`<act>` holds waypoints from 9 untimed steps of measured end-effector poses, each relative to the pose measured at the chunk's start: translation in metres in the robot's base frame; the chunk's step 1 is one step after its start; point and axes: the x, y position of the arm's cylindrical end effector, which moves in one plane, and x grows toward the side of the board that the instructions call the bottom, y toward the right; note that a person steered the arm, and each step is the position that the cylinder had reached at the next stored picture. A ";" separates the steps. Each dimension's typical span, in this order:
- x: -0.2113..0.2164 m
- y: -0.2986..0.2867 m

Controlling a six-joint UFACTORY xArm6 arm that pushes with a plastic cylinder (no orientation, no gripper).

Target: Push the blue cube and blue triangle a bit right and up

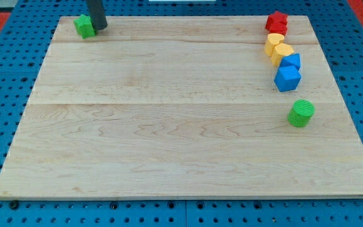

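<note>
The blue cube [287, 78] lies near the board's right edge, and a second blue block [291, 62], the blue triangle, touches it just above. My tip [100, 28] is at the view's top left, far from both blue blocks. It stands right beside a green block [84, 26], on that block's right side.
Two yellow blocks [273, 42] [282, 52] sit in a line above the blue ones, with a red block [276, 23] at the top right. A green cylinder [302, 113] stands below the blue cube. The wooden board [169, 126] lies on a blue pegboard.
</note>
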 end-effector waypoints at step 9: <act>0.234 0.106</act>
